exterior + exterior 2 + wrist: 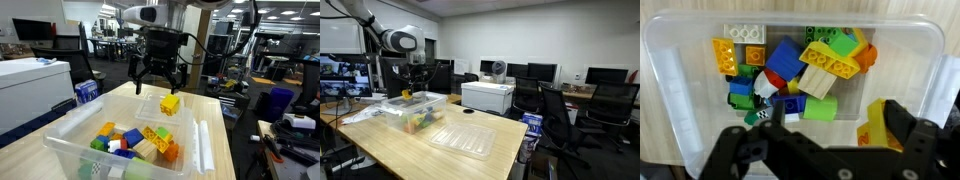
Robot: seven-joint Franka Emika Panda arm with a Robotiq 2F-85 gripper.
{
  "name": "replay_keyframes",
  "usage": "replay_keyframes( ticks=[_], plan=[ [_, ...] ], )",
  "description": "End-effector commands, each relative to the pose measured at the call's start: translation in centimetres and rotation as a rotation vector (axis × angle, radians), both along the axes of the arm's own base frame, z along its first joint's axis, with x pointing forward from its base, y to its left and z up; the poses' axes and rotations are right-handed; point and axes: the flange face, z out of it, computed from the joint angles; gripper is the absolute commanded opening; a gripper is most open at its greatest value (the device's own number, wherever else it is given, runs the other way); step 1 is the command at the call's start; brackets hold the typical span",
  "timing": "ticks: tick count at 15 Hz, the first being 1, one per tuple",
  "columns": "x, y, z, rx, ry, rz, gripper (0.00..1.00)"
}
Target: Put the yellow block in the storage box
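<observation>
Wrist view alone looks down into the storage box [658, 70], pile of mixed blocks [790, 75] inside, yellow block [876, 126] near one end wall, in an exterior view arm [150, 15] hanging straight down over the box's far end, claw [160, 85] spread open, yellow block just beneath it, ungripped

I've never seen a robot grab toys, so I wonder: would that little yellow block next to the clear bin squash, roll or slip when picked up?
The yellow block looks like hard moulded plastic, so it is probably stiff and light. Its chunky, flat-sided shape suggests it would slide rather than roll if pushed. Its glossy surface might slip a little in a loose grip.
</observation>
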Motion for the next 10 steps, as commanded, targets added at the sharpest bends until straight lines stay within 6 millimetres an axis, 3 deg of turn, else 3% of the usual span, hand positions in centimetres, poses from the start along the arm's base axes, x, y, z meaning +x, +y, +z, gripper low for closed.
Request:
replay_keyframes(
  ticks=[1,3,10],
  plan=[
    [-0.7,-0.3,-1.2,0.022,0.024,-0.010,1.00],
    [-0.4,-0.1,-2.6,0.025,0.087,-0.006,1.00],
    [-2.2,-3.6,-5.7,-0.018,0.132,-0.044,1.00]
  ],
)
